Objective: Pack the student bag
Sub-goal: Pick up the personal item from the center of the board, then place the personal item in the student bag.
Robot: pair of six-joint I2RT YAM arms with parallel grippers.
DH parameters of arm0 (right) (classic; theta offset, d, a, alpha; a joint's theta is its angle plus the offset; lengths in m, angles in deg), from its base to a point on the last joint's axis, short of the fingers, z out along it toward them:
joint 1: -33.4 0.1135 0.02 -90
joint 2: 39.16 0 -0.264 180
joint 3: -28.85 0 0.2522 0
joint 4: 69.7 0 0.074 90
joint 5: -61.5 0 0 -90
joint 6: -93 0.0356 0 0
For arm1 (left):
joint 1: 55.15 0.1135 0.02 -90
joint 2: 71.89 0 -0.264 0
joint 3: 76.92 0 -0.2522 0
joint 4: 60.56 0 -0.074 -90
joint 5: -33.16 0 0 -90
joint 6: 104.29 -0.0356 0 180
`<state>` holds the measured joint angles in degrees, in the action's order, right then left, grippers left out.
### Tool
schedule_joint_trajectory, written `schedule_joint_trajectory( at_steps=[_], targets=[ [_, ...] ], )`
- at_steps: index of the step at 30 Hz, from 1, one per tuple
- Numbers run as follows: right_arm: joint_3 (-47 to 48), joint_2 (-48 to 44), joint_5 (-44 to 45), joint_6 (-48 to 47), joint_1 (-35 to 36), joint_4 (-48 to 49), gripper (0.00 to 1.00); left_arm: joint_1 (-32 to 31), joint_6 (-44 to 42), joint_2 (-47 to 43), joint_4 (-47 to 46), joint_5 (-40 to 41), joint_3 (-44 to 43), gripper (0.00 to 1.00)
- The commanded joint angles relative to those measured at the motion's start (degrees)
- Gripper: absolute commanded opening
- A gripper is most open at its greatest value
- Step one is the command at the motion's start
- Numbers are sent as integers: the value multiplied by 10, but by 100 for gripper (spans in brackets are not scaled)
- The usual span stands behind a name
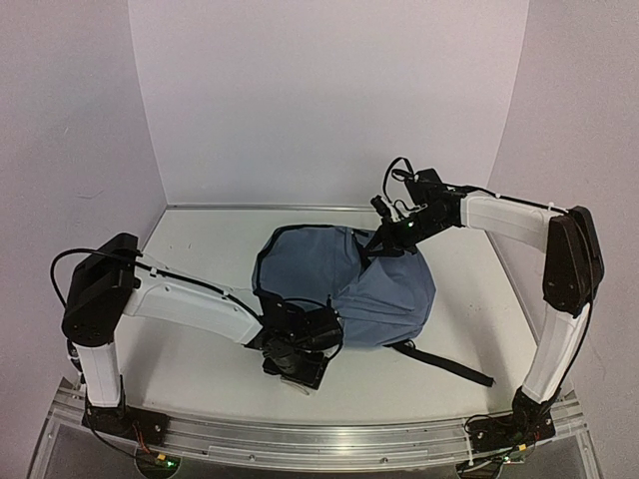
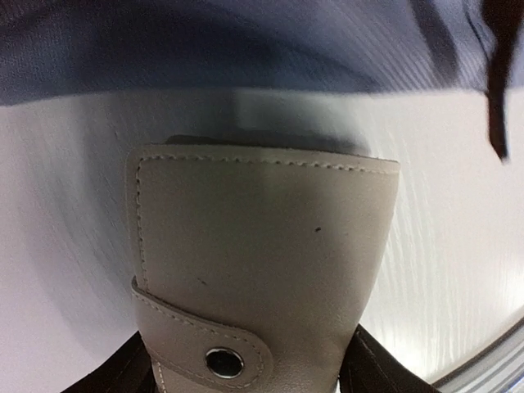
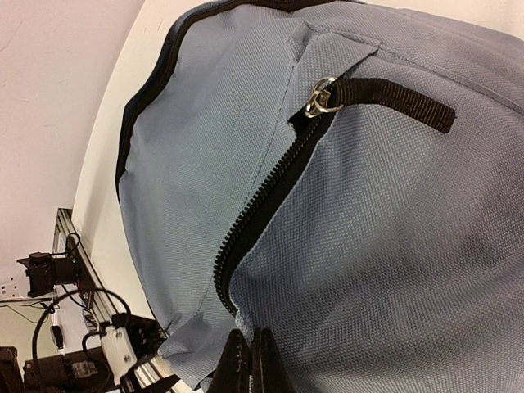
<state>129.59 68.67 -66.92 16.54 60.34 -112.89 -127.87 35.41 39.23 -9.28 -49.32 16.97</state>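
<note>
The student bag (image 1: 389, 289) is a slate-blue backpack lying in the middle of the table, also seen in the right wrist view (image 3: 393, 246) and the left wrist view (image 2: 246, 41). Its dark zipper (image 3: 262, 196) gapes partly open, with the metal pull (image 3: 323, 97) at the top. My right gripper (image 1: 387, 238) (image 3: 251, 348) is shut on the bag's fabric at the zipper's lower end. At the bag's near edge, my left gripper (image 1: 295, 361) (image 2: 254, 381) grips a beige leather case (image 2: 262, 246) with a metal snap (image 2: 224, 361); a dark finger (image 2: 377, 368) presses each side.
A black strap (image 1: 449, 364) trails from the bag toward the front right. An aluminium rail (image 1: 319, 439) runs along the near table edge. Pale walls enclose the table at the left, back and right.
</note>
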Motion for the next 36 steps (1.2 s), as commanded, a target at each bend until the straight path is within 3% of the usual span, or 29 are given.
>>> schedule_joint_trajectory(
  at_steps=[1,11,15,18,24,27,36],
  targets=[
    [-2,-27,-2,-8,2,-9,0,-39,-30,-61,38,9,-23,46],
    [1,-20,-3,-8,1,-9,0,-47,-87,-235,15,30,-11,44],
    [0,-18,-3,-9,2,-9,0,25,-124,-254,26,33,-49,45],
    [1,-22,-2,-9,2,-9,0,103,-154,-264,-16,-1,-44,45],
    [7,-28,-1,-9,2,-9,0,178,-237,-195,-58,-22,-111,45],
    [9,-31,16,-10,2,-9,0,208,-264,-149,-88,-73,-138,45],
    [34,-40,65,-11,1,-6,0,227,-391,-5,-71,-207,-263,46]
  ],
)
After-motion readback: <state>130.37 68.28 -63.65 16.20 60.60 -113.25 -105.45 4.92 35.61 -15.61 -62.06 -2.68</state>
